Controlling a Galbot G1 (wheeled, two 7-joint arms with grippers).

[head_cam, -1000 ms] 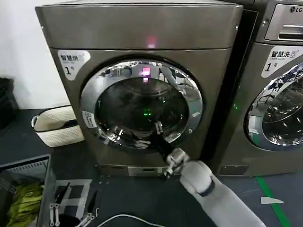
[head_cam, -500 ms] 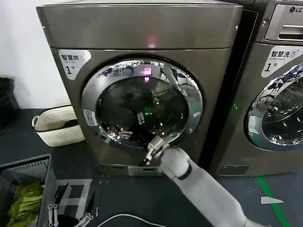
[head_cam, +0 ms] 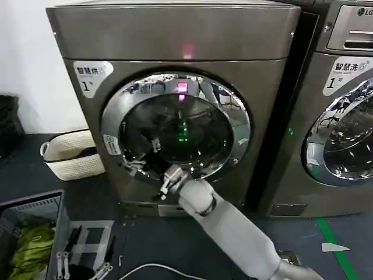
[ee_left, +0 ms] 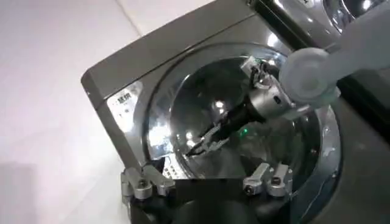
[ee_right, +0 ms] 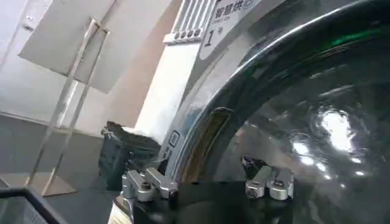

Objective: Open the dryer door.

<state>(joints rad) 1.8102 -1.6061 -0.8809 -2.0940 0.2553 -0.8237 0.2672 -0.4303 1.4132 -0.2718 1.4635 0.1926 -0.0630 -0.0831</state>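
The dryer (head_cam: 175,35) is a bronze-grey box with a pink light and a "1" sticker. Its dryer door (head_cam: 180,125), a chrome ring around dark glass, sits flush against the front. My right arm reaches up from the lower right. The right gripper (head_cam: 143,158) is at the door's lower left, close in front of the glass and chrome ring, with nothing between its fingers. The left wrist view shows that gripper (ee_left: 200,146) with its two dark fingers apart, in front of the door (ee_left: 183,91). The left gripper (ee_left: 206,193) hangs back from the dryer, looking at it.
The LG-marked machine (head_cam: 344,105) stands close on the right. A white basket (head_cam: 67,154) sits on the floor left of the dryer. A grey bin with yellow-green cloth (head_cam: 26,236) and a white cable (head_cam: 151,268) lie on the dark floor in front.
My right arm has swept leftward across the lower part of the door, from its lower right to its lower left. The door has not moved.
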